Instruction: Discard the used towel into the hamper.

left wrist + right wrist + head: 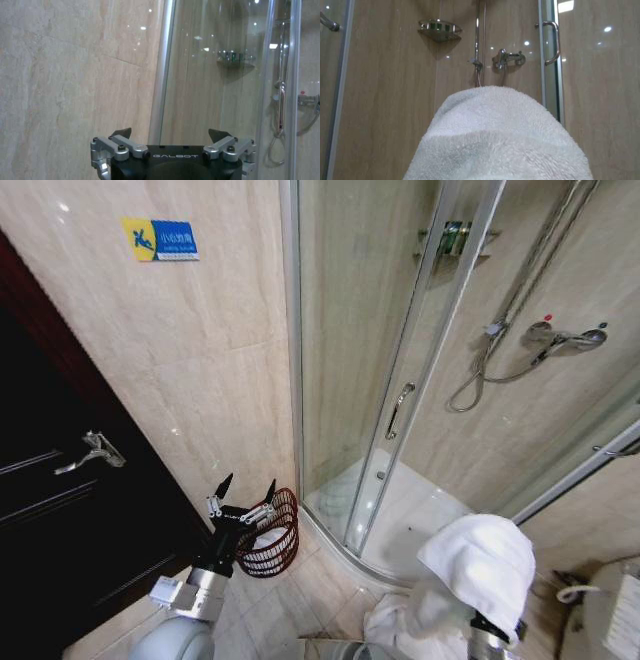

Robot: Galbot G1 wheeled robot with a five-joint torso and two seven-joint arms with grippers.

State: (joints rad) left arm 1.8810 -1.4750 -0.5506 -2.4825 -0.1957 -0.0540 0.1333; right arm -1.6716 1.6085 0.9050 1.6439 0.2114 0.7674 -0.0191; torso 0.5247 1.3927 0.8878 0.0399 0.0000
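Draping thick, soft and floppy over the right end effector [490, 625], fingers hidden, grip impossible to judge: the white towel [478, 572], likely light, needing bunched folds pinched. Hovering wide open and empty above the hamper [272, 536] on the floor by the shower: the left end effector [246, 488].

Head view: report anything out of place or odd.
The white towel is draped right over the right gripper, hiding its fingers, well apart from the hamper on the floor by the shower glass. The left gripper is open, just above the hamper. Nothing looks spilled or damaged.

My left gripper [170, 135] has a black body lettered GALBOT, silver screwed finger links, black pointed tips, and a silver-grey wrist [200, 588] behind it.
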